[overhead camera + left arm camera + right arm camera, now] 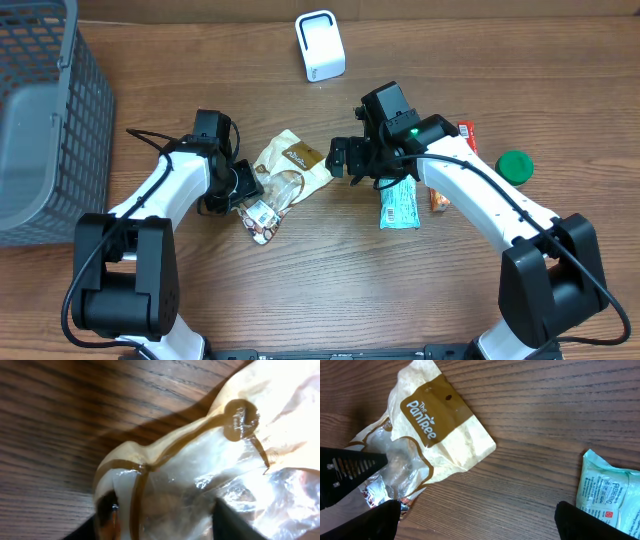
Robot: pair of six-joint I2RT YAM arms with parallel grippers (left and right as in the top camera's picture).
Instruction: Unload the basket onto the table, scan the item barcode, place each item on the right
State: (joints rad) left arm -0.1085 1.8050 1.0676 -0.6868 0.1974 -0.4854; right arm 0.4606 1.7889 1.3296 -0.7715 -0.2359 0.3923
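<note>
Cream-and-brown crinkly snack pouch (292,165) lies diagonally; left gripper (245,190) straddles its clear lower-left end, cannot tell if pinching; right gripper (340,160), fingers spread, hovers just right

White arms (160,190), black joints (213,130) (one green light (411,131))
</note>
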